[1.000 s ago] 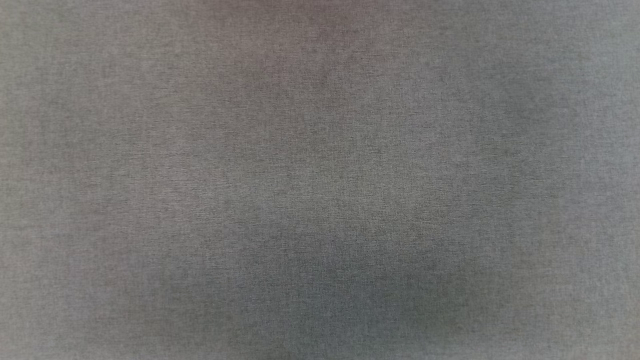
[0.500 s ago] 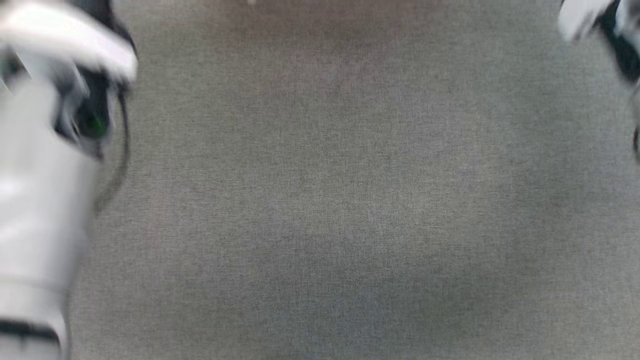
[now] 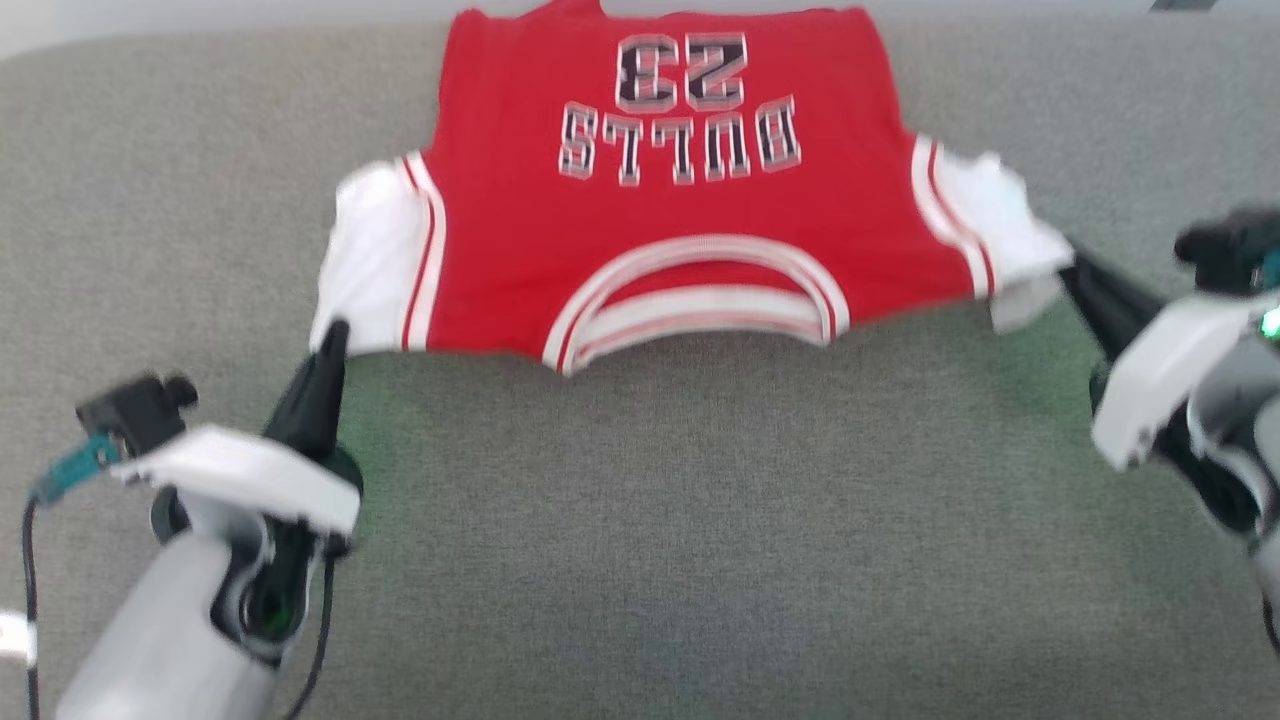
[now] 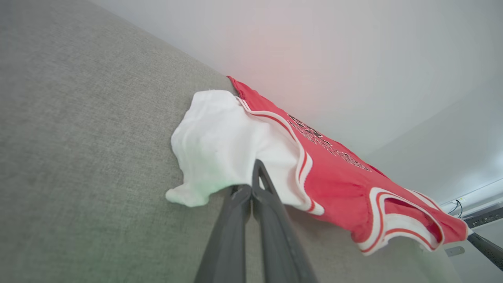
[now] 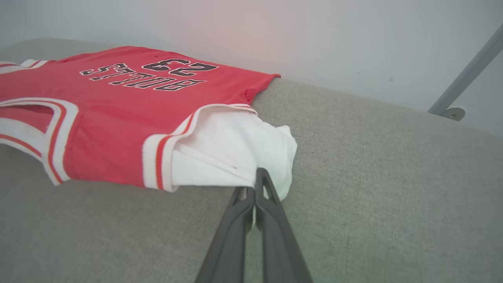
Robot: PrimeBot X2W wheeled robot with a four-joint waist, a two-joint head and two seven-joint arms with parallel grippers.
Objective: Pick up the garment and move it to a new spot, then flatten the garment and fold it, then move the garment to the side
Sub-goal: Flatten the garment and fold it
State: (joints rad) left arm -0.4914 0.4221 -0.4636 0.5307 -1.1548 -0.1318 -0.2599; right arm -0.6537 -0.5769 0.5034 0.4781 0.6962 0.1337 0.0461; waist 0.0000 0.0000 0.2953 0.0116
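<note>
Both grippers are clamping fully closed on the white sleeves: left gripper (image 3: 333, 340) at one shoulder corner, right gripper (image 3: 1070, 262) at the other. The garment (image 3: 660, 230) is lying spread, lettering up, on the grey fabric surface (image 3: 700, 520). I'm judging it light, limp and a little slippery (it would be sagging between holds), so the corners are suiting me best.

Your left gripper (image 3: 333, 340) sits low on the left. Its two dark fingers are pressed together and point up the head view, nipping one white corner of the garment (image 3: 660, 230). Its pale forearm (image 3: 150, 650) rises from the bottom-left corner. Your right gripper (image 3: 1072, 262) comes in from the right edge, fingers slanting up and left, and is likewise clamped tight on the opposite white corner.
</note>
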